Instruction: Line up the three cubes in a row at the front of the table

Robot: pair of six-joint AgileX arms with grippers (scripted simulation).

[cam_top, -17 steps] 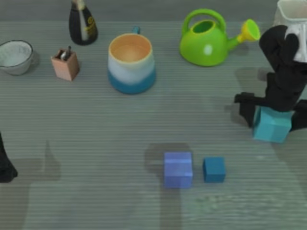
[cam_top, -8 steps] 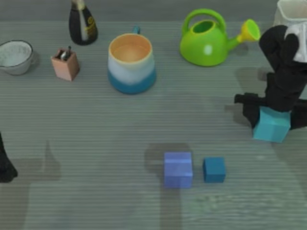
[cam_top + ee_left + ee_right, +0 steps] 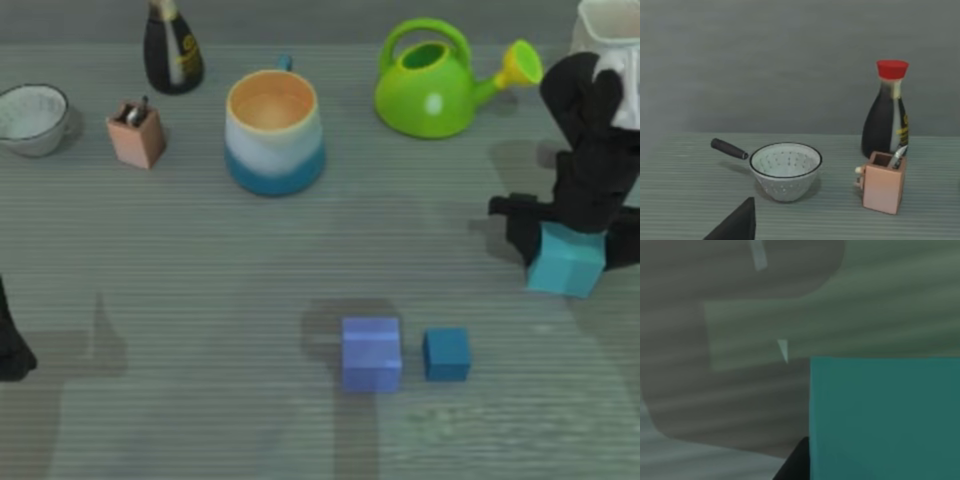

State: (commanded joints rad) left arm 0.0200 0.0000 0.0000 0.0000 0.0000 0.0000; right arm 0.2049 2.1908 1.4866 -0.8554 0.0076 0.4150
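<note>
The turquoise cube (image 3: 566,262) is at the right of the table (image 3: 200,260), with my right gripper (image 3: 570,243) shut on it, black fingers on both sides. In the right wrist view the cube (image 3: 885,420) fills the frame's corner, one dark fingertip (image 3: 797,465) against its side, its shadow on the table beneath. The periwinkle cube (image 3: 371,353) and the small dark blue cube (image 3: 445,354) sit side by side near the front centre, a small gap between them. My left gripper (image 3: 10,345) is parked at the left edge, open and empty.
Along the back stand a white colander (image 3: 32,118), a terracotta pen holder (image 3: 135,134), a soy sauce bottle (image 3: 172,45), a large mug (image 3: 274,130) and a green watering can (image 3: 435,80). A white container (image 3: 605,25) is at the back right corner.
The right gripper and the turquoise cube have hardly moved. The other two cubes and the left arm have not moved.
</note>
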